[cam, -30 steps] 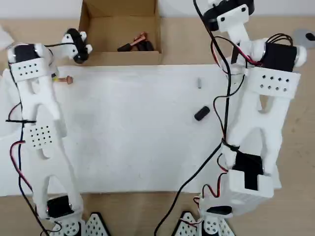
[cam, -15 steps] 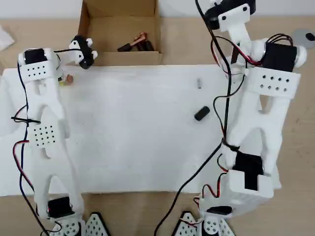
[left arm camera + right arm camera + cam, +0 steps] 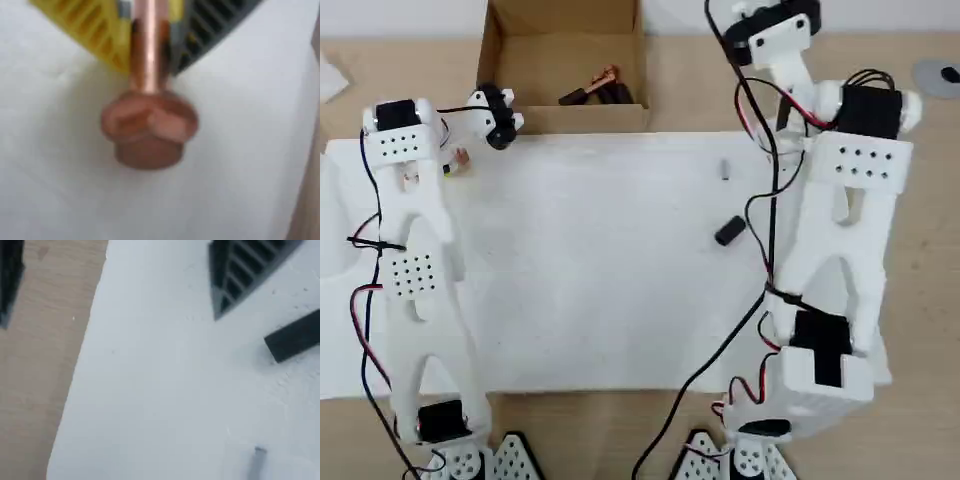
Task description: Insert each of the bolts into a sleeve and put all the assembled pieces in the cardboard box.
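Note:
A copper bolt (image 3: 149, 131) hangs head outward just above the white mat, its shank clamped between the yellow and grey fingers of my left gripper (image 3: 150, 55), which is shut on it. From above, this bolt (image 3: 460, 157) is at the mat's far left corner, in front of the cardboard box (image 3: 498, 60). Assembled copper and black pieces (image 3: 597, 88) lie inside the box. A loose black sleeve (image 3: 730, 231) (image 3: 295, 341) lies on the mat's right side. My right gripper (image 3: 112, 320) hovers near that sleeve, open and holding nothing.
A small grey pin-like piece (image 3: 725, 169) (image 3: 258, 456) lies on the mat beyond the sleeve. The white mat (image 3: 590, 290) covers most of the wooden table. Black cables (image 3: 760, 220) trail along the right arm.
The left arm's wrist has swung a little to the right toward the box, with the bolt staying almost in place. The right arm has shifted slightly left.

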Robot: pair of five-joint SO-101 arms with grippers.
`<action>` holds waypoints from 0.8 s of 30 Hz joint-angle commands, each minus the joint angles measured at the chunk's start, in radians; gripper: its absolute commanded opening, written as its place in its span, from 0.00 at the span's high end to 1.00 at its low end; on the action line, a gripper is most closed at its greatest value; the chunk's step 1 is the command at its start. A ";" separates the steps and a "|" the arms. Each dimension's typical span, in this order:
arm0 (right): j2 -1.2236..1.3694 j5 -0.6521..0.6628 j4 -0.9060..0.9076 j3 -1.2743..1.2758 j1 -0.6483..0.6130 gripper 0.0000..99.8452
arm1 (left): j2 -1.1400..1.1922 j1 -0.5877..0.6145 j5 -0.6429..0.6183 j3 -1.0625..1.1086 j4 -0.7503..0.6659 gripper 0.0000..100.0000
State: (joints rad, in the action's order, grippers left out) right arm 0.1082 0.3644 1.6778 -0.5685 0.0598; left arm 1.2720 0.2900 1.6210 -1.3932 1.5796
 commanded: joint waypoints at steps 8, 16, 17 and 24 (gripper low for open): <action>-0.048 -0.011 -0.017 0.004 -0.044 0.70 | -0.010 -0.055 0.276 -0.054 0.175 0.99; -0.030 -0.121 0.025 0.105 -0.062 0.70 | -0.277 -0.046 0.037 0.163 0.176 0.99; -0.030 -0.123 0.025 0.113 -0.062 0.70 | -0.328 -0.038 0.035 0.221 0.176 0.99; -0.030 -0.124 0.025 0.117 -0.067 0.70 | -0.671 -0.044 0.055 0.822 0.175 0.99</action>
State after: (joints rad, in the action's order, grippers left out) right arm 0.1082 0.2524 1.6993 -0.4503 0.0123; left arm 0.7748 0.2593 1.6210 -0.8193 1.7438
